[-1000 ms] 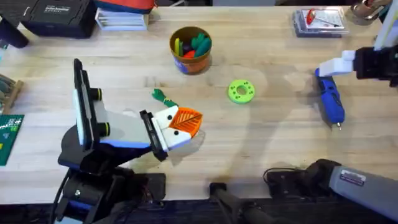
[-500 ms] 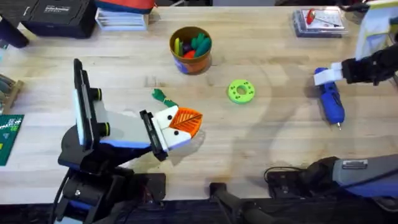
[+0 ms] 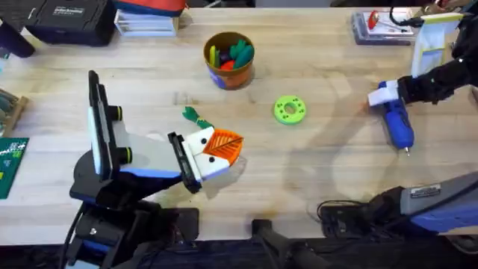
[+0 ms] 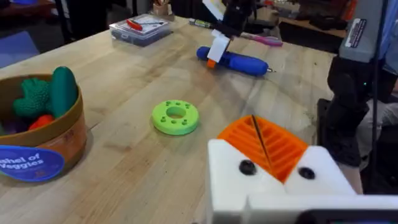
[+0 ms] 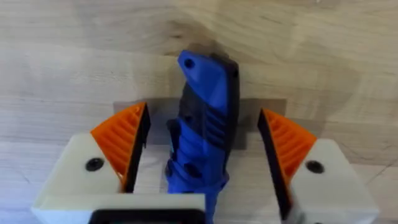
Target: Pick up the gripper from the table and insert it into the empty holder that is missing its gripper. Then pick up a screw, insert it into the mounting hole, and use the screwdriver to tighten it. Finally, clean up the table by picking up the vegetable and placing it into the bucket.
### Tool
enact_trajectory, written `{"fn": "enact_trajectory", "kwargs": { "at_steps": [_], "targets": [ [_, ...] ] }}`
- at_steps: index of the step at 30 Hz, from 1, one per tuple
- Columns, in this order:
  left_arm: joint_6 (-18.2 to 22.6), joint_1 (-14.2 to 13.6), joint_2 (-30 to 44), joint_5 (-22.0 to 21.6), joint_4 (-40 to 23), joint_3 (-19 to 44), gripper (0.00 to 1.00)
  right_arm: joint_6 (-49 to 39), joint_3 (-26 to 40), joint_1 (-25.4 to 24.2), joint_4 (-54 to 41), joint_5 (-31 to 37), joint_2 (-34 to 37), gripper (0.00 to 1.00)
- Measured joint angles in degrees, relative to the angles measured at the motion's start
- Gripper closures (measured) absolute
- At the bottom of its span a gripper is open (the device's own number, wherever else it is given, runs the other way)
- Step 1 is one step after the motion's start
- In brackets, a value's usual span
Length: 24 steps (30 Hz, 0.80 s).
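straddling the screwdriver (image 5: 204, 134) on the table (image 3: 328, 172) with right gripper (image 5: 202, 162) spread apart | left gripper (image 4: 261, 152) sitting closed, empty

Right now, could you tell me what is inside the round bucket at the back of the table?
The bucket holds toy vegetables: green pieces, a red or orange one and something yellow. Whatever lies deeper is covered by them.

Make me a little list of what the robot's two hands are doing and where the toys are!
right pincer: open, its orange pads either side of the blue screwdriver, which lies on the table
left pincer: shut, orange pads together, holding nothing
green vegetable: on the table just beyond the left pincer
green disc: mid-table
bucket: holds toy veggies
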Motion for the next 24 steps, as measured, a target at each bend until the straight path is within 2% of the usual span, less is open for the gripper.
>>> {"fn": "enact_trajectory", "kwargs": {
  "at_steps": [2,4,10,12,13,20,24],
  "targets": [
    [0.0,0.0,0.0,0.0,0.0,0.0,0.996,0.0,0.0,0.0,0.2,-0.4,0.0,0.047],
    [0.0,0.0,0.0,0.0,0.0,0.0,0.996,-0.1,0.0,0.0,0.2,-0.8,0.0,0.156],
    [0.0,0.0,0.0,0.0,0.0,0.0,0.996,-0.2,0.0,0.0,0.3,-1.2,0.0,0.673],
    [0.0,0.0,0.0,0.0,0.0,0.0,0.996,-0.6,0.0,0.0,0.4,-1.1,0.0,0.906],
    [0.0,0.0,0.0,0.0,0.0,0.0,0.996,-0.2,0.0,0.0,0.4,-1.1,0.0,0.963],
    [0.0,0.0,0.0,0.0,0.0,0.0,0.996,0.1,0.0,0.0,0.1,-1.3,-0.6,0.977],
    [0.0,0.0,0.0,0.0,0.0,0.0,0.996,1.6,0.0,0.0,0.0,-1.3,-5.0,0.977]
  ]
}}
